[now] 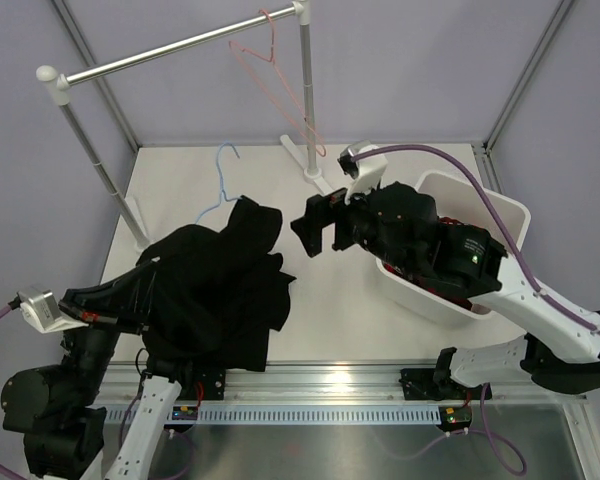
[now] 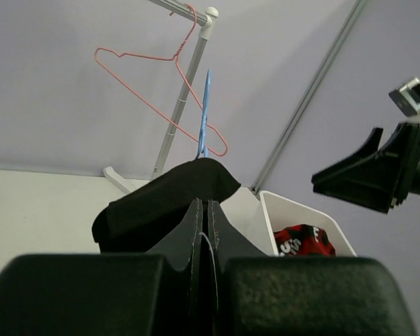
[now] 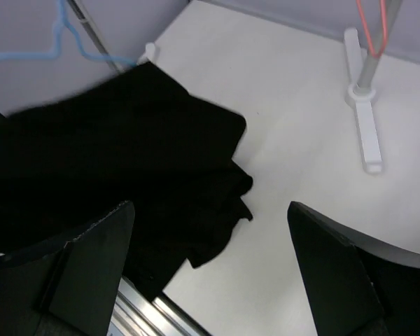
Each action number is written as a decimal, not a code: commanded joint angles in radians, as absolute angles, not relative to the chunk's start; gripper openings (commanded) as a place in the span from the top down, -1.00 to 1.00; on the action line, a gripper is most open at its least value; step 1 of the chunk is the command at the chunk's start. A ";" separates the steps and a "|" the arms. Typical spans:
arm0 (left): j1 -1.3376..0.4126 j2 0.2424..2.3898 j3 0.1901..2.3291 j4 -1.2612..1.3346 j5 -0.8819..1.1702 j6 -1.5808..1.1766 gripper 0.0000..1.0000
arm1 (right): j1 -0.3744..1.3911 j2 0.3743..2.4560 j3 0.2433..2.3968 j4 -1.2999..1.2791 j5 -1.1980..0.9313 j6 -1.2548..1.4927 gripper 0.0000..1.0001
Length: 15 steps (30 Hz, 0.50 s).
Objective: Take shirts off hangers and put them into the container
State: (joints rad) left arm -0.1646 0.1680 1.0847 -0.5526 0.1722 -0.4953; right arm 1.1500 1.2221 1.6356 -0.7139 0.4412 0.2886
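While your left arm (image 1: 105, 293) lies under the black shirt (image 1: 220, 290) in the top view, its fingers show at the cloth's left edge, closed. The blue hanger (image 1: 223, 180) rises out of that shirt's far edge, well below the rail (image 1: 180, 45). The pink hanger (image 1: 278, 80) hangs bare at the rail's right end. Your right gripper (image 1: 313, 225) hovers between shirt and white container (image 1: 480, 190), jaws wide apart and empty. Its arm crosses the container and hides the contents.

Left wrist now: your left gripper (image 2: 201, 210) has its fingers pressed tight together, with black cloth heaped right at the tips. A fold is nipped. Here's what the top view hid: the printed shirt (image 2: 304, 240), red and black, lying inside the container.

Right wrist: both fingers are spread with nothing between them, and the black shirt is below, over the table (image 3: 301, 126). The blue hook is at upper left, the pink wire at upper right.

Your count: two shirts, two hangers, one container, one rail.
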 commanded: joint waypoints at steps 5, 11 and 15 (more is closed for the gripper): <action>-0.166 0.106 1.077 -0.545 0.313 -0.649 1.00 | 1.155 1.390 1.778 -0.578 0.298 0.221 -0.99; -0.166 0.091 1.078 -0.558 0.340 -0.679 1.00 | 1.155 1.465 1.807 -0.503 0.281 0.239 -0.99; -0.166 0.089 1.077 -0.555 0.357 -0.701 1.00 | 1.155 1.500 1.844 -0.496 0.273 0.250 -0.98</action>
